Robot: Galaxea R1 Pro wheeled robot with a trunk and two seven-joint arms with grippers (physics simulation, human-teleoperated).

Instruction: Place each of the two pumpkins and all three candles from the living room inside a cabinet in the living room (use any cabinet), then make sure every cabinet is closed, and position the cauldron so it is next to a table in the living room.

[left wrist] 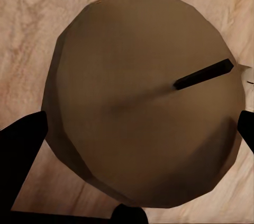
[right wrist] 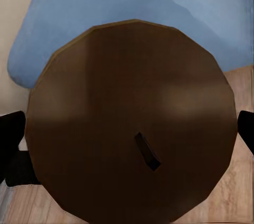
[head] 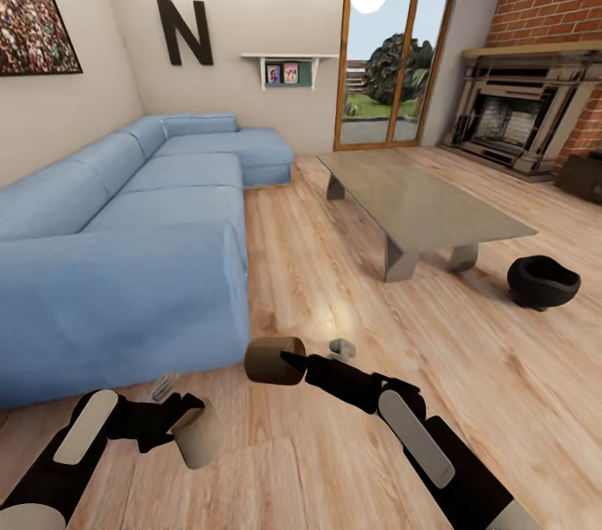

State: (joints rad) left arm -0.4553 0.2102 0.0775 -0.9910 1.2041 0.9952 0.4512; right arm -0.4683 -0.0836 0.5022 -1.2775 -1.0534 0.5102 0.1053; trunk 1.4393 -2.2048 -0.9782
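Head view: the coffee table stands mid-room on the wooden floor, and everything here is placed from it. The black cauldron sits on the floor just beside the table's near right corner, not touching the legs. The blue sofa runs along the table's left side, with a strip of floor between them. Nearer the robot than the table, the right gripper holds a brown candle on its side above the floor; the right wrist view shows that candle's round end and dark wick between the two fingers. Further left and nearer still, the left gripper clasps a second candle; the left wrist view shows its end face set between the black fingers.
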